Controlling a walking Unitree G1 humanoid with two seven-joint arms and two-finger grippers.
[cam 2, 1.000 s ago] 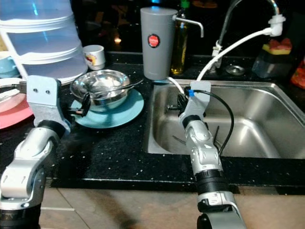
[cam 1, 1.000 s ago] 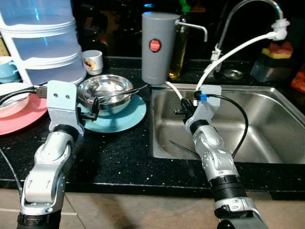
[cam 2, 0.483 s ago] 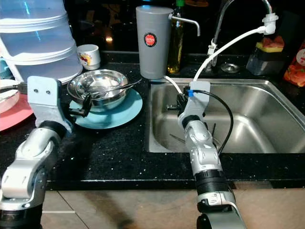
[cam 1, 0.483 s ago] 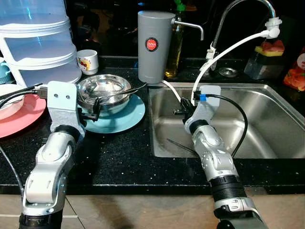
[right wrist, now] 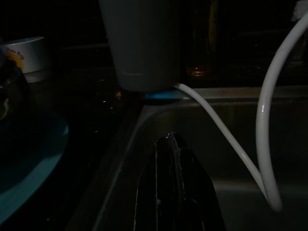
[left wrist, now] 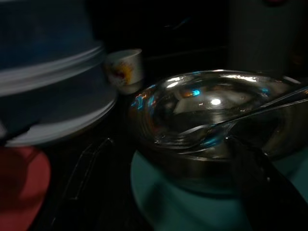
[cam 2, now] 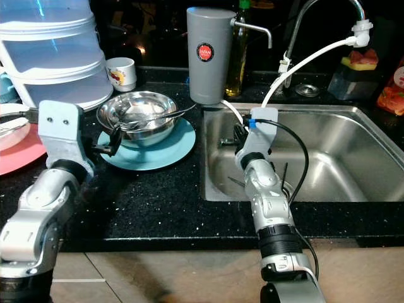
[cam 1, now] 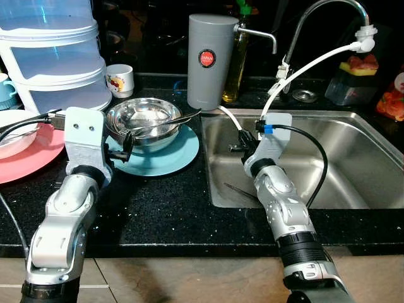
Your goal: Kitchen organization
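You are looking at a black counter beside a steel sink, and little is changing: against the picture a second back the whole scene is sitting slightly shifted, which is the camera moving, while both arms are keeping their poses, so the organizing is not advancing yet. Your left gripper is hovering at the near left edge of the teal plate, just beside the steel bowl standing on it; you cannot tell how its jaws are set. Your right gripper is hanging over the sink's left end with its jaws pressed together, holding nothing. The fork, probably the thing to take, is lying across the bowl, its long axis running from tines inside the bowl on your left to a handle jutting over the right rim toward the grey canister, tilted slightly upward.
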